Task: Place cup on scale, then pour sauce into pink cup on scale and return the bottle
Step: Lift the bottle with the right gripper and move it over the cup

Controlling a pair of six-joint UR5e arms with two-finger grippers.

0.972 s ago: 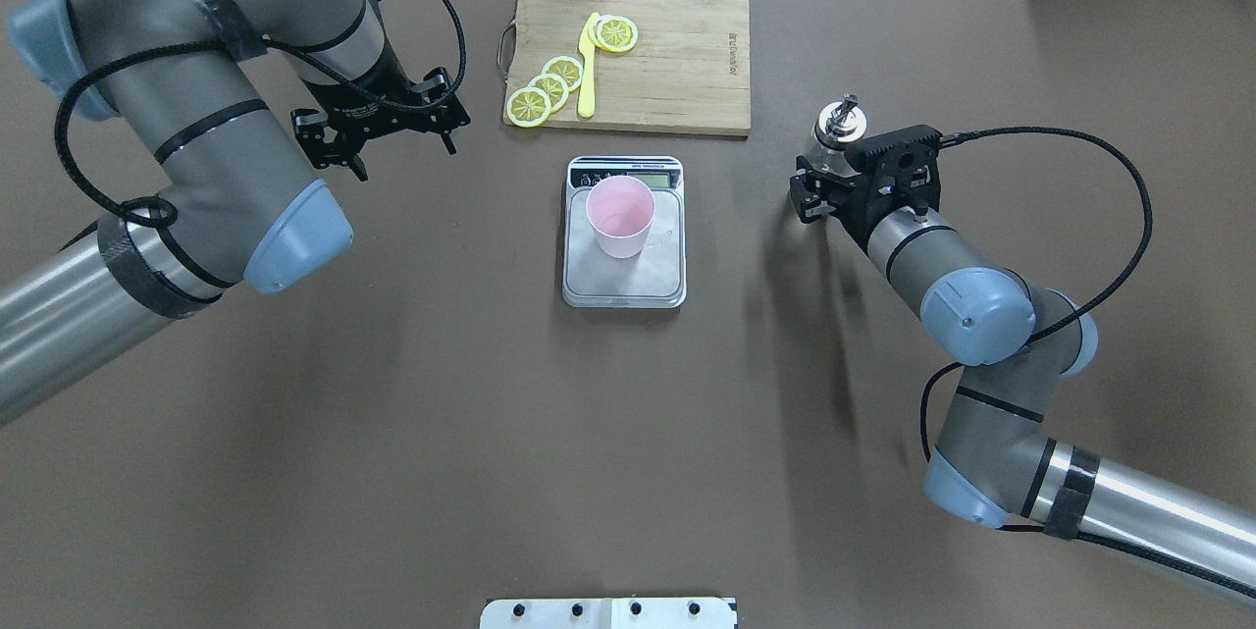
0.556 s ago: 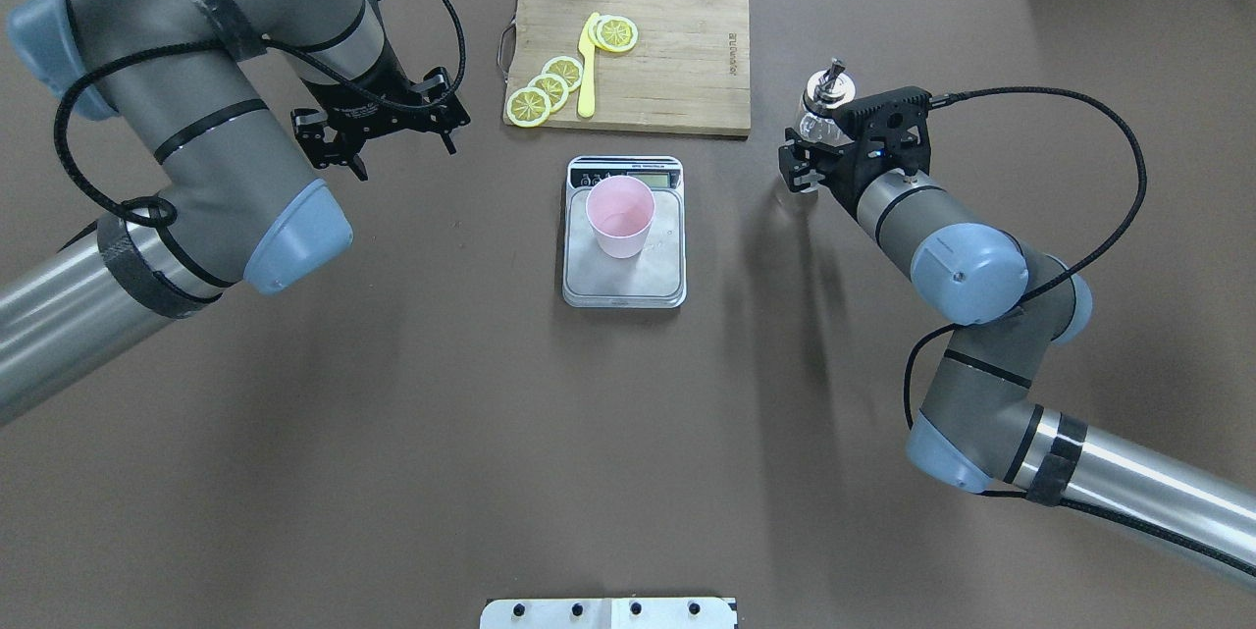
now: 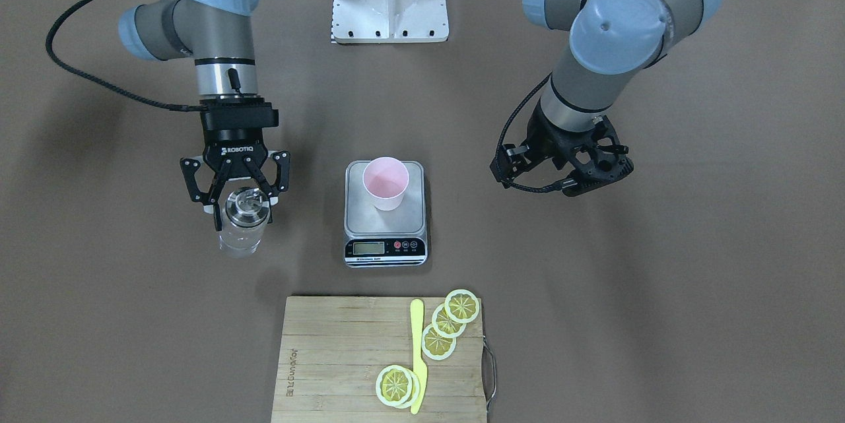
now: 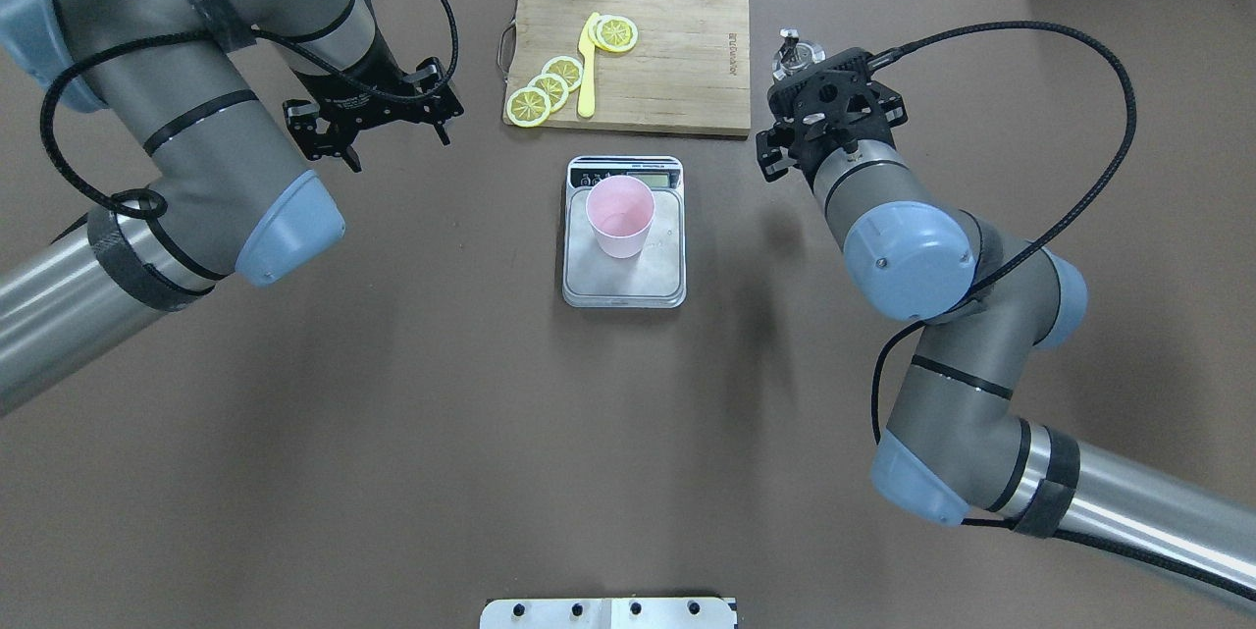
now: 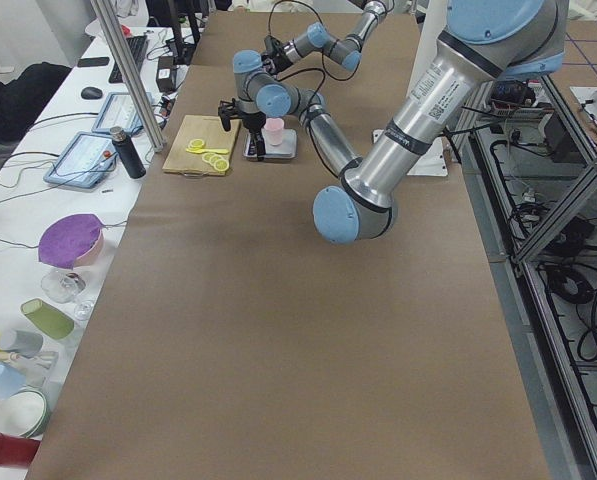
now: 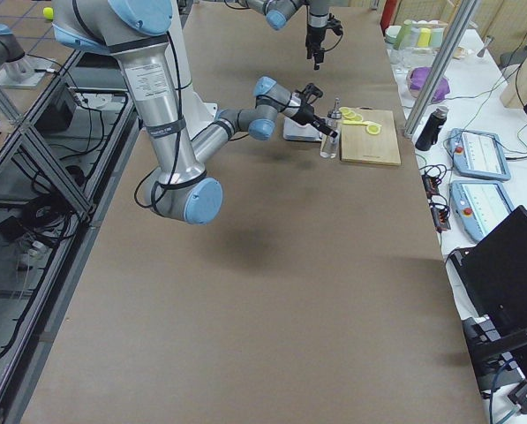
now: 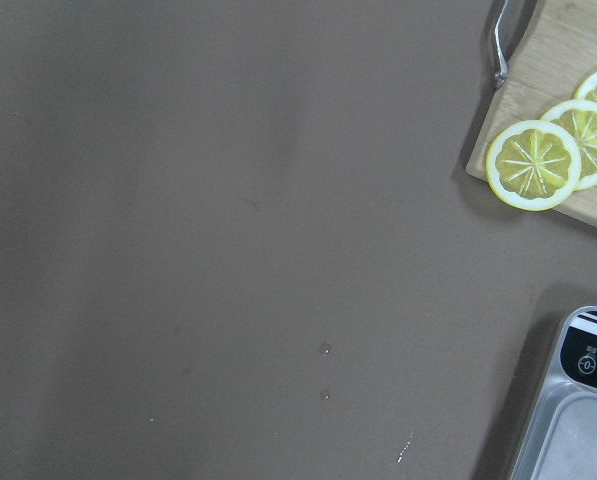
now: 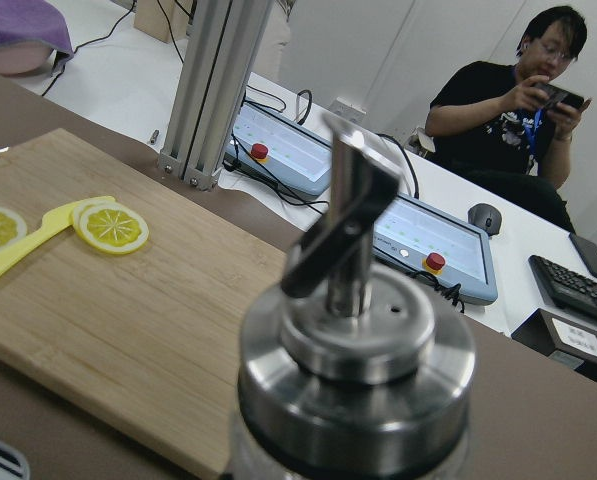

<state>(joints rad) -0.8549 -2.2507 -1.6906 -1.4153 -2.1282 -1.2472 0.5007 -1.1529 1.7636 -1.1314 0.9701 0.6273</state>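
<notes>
Right of the scale, robot's own side, near the corner of the cutting board [image 3: 330,357]: glass bottle [image 3: 241,233], upright, silver cap and spout on top [image 8: 358,330]. Sauce shows clear through the glass; level not readable. Cannot tell whether the base touches the table [image 3: 132,317] or hangs just above it.

Pink cup [image 3: 385,183] stands upright on the scale [image 3: 385,248], toward the display end of the platform. Cup and bottle well apart. Fill of the cup unclear, display too small to read, so I cannot say whether the pour is done.

Judgement: the bottle is either about to travel to the cup or about to be parked.
- Travel: keep it vertical, bring the spout over the cup's mouth before tilting, tilt slowly, no contact with the cup rim.
- Park: lower until the base sits flat, then release and back off without clipping the cap.

Right gripper [image 3: 243,204]: jaws closed on the bottle, pads flanking it at the neck just under the cap.

Left gripper [image 4: 392,133]: jaws spread wide, empty, touching nothing, above bare table beside the board's lemon slices [image 7: 531,165].
</notes>
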